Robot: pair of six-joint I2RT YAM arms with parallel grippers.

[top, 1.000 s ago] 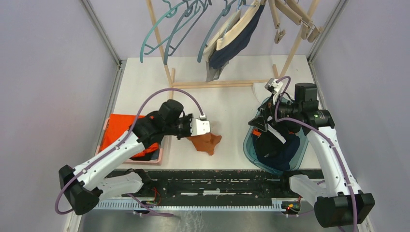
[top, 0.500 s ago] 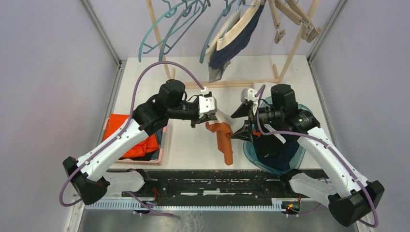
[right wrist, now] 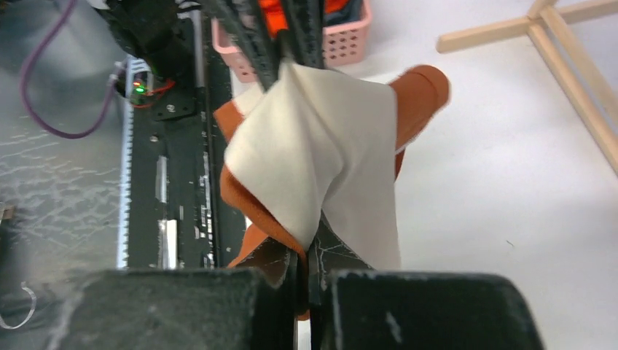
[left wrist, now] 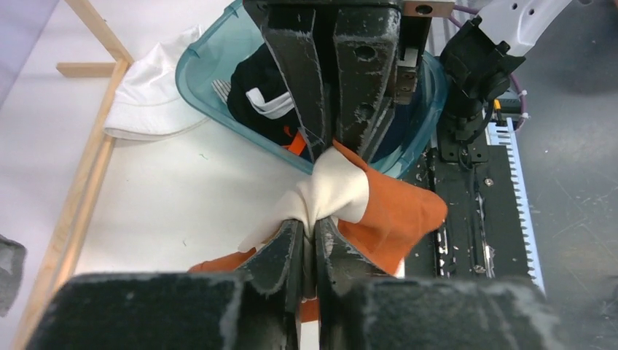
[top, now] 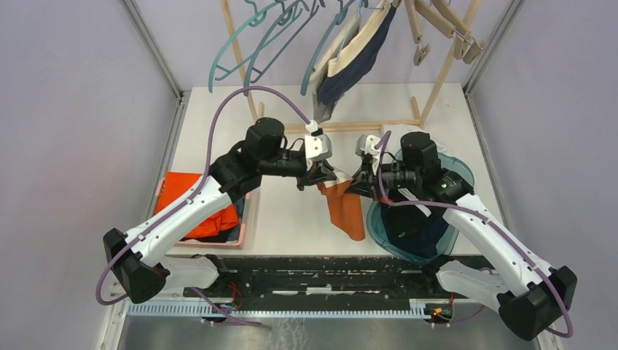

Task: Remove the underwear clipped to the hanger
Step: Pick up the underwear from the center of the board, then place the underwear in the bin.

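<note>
An orange pair of underwear [top: 348, 210] with a cream-white waistband [left wrist: 337, 188] hangs in the air between both grippers, above the table's middle. My left gripper [top: 321, 176] is shut on the waistband [left wrist: 310, 227]. From the opposite side my right gripper [top: 357, 184] is shut on the same garment's edge [right wrist: 310, 251], its cream and orange cloth [right wrist: 328, 146] draped over the fingers. More underwear [top: 350, 55], cream, navy and grey, hangs from teal hangers [top: 248, 51] on the wooden rack at the back.
A teal tub [top: 458, 219] holding dark garments stands at the right. At the left is a pink tray [top: 244, 226] with bright orange cloth [top: 186, 197]. The wooden rack's base bar [top: 291, 128] crosses the back. A white cloth [left wrist: 153, 102] lies by it.
My left gripper lifted the orange underwear off the table and carried it right and back. The right gripper swung left from over the tub and shut on the garment.
</note>
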